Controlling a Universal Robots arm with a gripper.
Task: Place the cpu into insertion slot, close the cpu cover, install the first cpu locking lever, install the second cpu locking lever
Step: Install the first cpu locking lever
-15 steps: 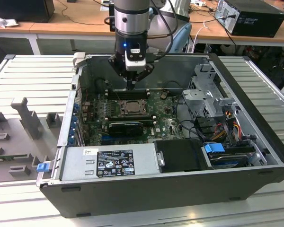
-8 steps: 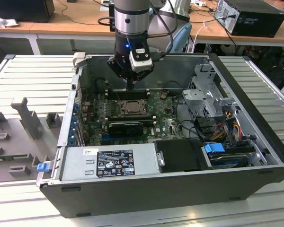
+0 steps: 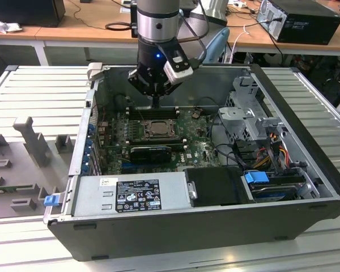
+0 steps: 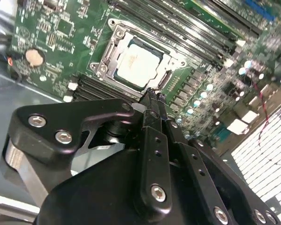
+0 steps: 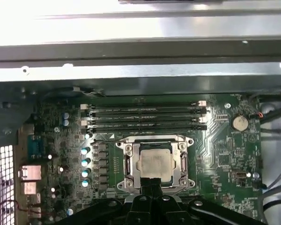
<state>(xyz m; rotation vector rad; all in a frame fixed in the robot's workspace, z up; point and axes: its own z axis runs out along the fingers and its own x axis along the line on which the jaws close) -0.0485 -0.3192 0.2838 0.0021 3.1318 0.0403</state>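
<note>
Cpu (image 5: pixel 154 163) is seen seated flat in the insertion slot (image 5: pixel 152 140), near the centre of the exterior view, with the cpu cover (image 5: pixel 182 161) apparently lowered around it. The chip is judged light, rigid and fragile, best held by its edges with the face left untouched. The end effector (image 4: pixel 152 96) hangs just beside the socket's edge, fingers pressed together, nothing pinched. Room is judged tight: memory slots (image 5: pixel 145 117) lie close on one side, a black card (image 3: pixel 151 152) on the other.
</note>
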